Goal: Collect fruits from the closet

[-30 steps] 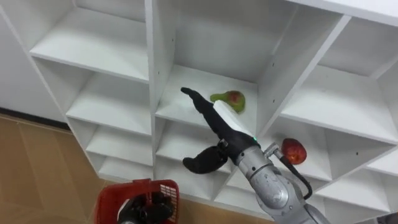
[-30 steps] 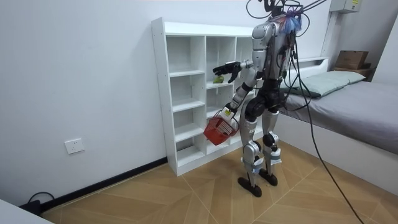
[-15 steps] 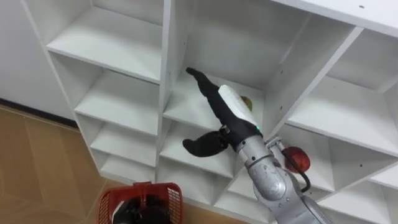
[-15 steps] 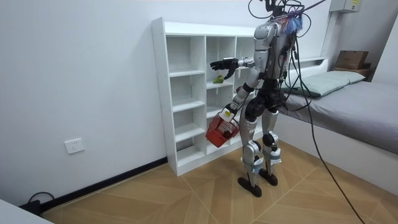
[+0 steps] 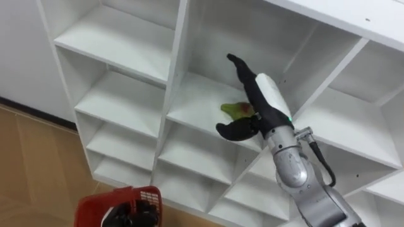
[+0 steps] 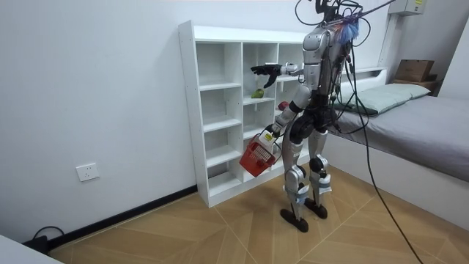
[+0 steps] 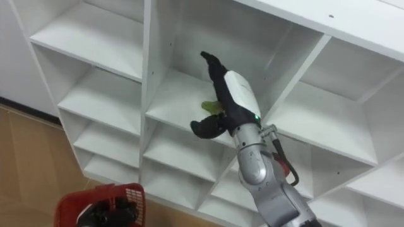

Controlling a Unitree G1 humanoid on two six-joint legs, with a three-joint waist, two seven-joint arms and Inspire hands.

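A green fruit with a red blush (image 5: 232, 110) lies on the shelf of a middle compartment of the white closet (image 5: 126, 44). My right hand (image 5: 262, 94) is open and reaches into that compartment. Its straight fingers are over the fruit and its thumb is spread below, beside the fruit. I cannot tell whether it touches the fruit. Low at the left, a red basket (image 5: 91, 211) hangs from my left hand (image 5: 136, 214), which is shut on its handle. In the room view I stand facing the closet (image 6: 220, 110) with the right hand (image 6: 265, 70) raised and the basket (image 6: 256, 155) at thigh height.
A red fruit (image 6: 281, 106) lies in a compartment further along, lower than the green one (image 6: 257, 93). Upright white dividers close the compartment in on both sides of my right arm. A bed (image 6: 410, 110) stands behind me, and wooden floor lies around.
My right hand has risen and gone deeper into the compartment, from in front of the fruit to over it. The head camera has shifted, and the basket now shows lower left.
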